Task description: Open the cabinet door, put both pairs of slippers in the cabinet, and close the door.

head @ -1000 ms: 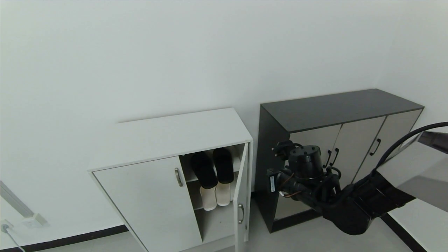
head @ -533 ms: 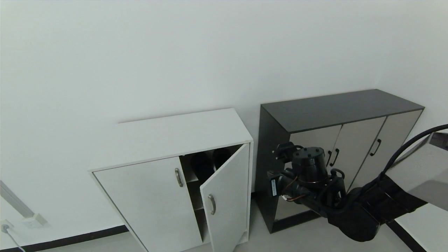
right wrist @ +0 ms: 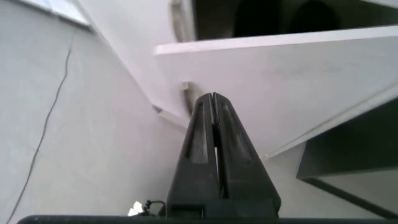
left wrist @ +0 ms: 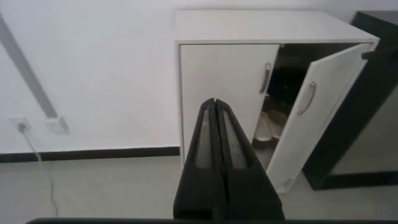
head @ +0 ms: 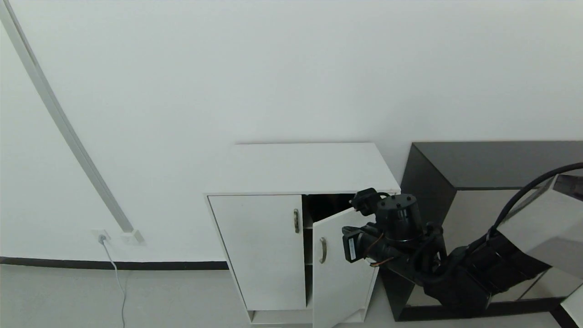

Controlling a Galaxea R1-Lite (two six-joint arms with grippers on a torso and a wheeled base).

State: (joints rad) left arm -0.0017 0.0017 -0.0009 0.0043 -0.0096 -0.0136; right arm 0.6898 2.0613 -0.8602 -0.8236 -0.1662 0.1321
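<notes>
Swung in from wide open a second ago, the cabinet door [head: 339, 269] now stands ajar; the head camera has turned too. The right gripper [right wrist: 214, 102], fingers pressed together, is at the door's face. The left gripper [left wrist: 215, 106] is likewise closed and empty. Pale slippers [left wrist: 271, 124] lie inside the cabinet [head: 305, 168]. The sticker [head: 351, 248] on the right wrist is unreadable.

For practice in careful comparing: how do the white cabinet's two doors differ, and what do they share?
The left door is shut flush with the white cabinet; the right door stands ajar. The left door's handle sits at its right edge; the right door's handle at its left edge. The right hand is close before the right door, not the left door. Both are plain white with a curved metal handle.
</notes>
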